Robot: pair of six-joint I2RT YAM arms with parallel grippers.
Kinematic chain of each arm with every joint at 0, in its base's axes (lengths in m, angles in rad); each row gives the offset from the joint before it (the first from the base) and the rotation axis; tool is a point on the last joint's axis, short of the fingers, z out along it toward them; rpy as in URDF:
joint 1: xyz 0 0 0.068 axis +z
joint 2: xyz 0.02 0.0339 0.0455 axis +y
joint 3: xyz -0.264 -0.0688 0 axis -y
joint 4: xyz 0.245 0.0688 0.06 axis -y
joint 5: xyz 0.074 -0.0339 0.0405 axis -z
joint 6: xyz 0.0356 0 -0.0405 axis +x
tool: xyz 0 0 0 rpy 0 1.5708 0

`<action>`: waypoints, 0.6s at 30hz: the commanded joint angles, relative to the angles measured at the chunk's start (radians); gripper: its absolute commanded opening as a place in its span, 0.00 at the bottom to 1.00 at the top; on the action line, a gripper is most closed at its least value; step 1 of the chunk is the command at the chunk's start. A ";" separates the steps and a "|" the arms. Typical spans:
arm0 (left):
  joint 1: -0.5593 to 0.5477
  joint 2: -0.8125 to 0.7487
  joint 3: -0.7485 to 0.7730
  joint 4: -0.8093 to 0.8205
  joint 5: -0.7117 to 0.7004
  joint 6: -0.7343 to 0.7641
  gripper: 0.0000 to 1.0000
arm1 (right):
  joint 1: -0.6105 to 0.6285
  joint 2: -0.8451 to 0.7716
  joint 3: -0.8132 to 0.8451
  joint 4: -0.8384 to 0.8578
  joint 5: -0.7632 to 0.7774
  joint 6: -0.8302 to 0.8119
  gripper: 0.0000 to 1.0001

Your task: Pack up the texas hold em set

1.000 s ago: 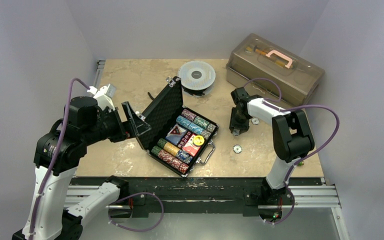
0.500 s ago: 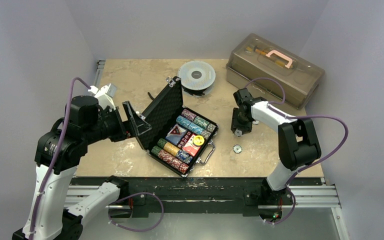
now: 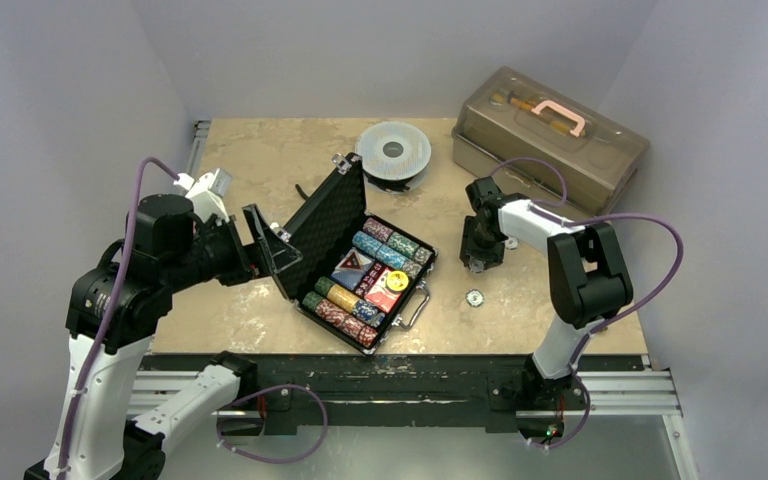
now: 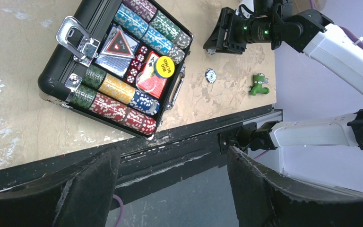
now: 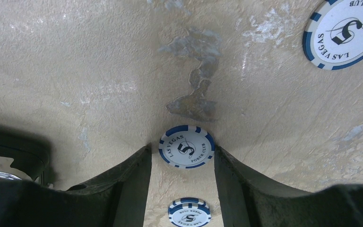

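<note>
Between the right fingers (image 5: 132, 189) lies a blue-edged poker chip (image 5: 186, 146).

The beige table (image 3: 260, 160) carries an open briefcase (image 3: 322, 218), a grey spool (image 3: 393, 150) and a brown toolbox (image 3: 560, 150). A loose chip (image 3: 474, 297) lies right of the briefcase.

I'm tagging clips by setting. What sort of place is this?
Likely a robot lab test cell: a left arm and right arm bolted to a metal rail at a worn tabletop, bare walls boxing it in, and props like a poker case and toolbox.
</note>
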 commanded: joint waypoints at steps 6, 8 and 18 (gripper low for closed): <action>-0.007 0.001 0.006 0.022 -0.004 0.012 0.80 | -0.002 0.024 0.027 0.034 0.000 -0.009 0.43; -0.007 0.003 0.005 0.023 -0.001 0.010 0.80 | -0.003 0.024 0.021 0.039 0.004 -0.010 0.43; -0.007 0.004 0.007 0.022 0.001 0.013 0.80 | -0.002 0.042 0.025 0.039 0.011 -0.005 0.44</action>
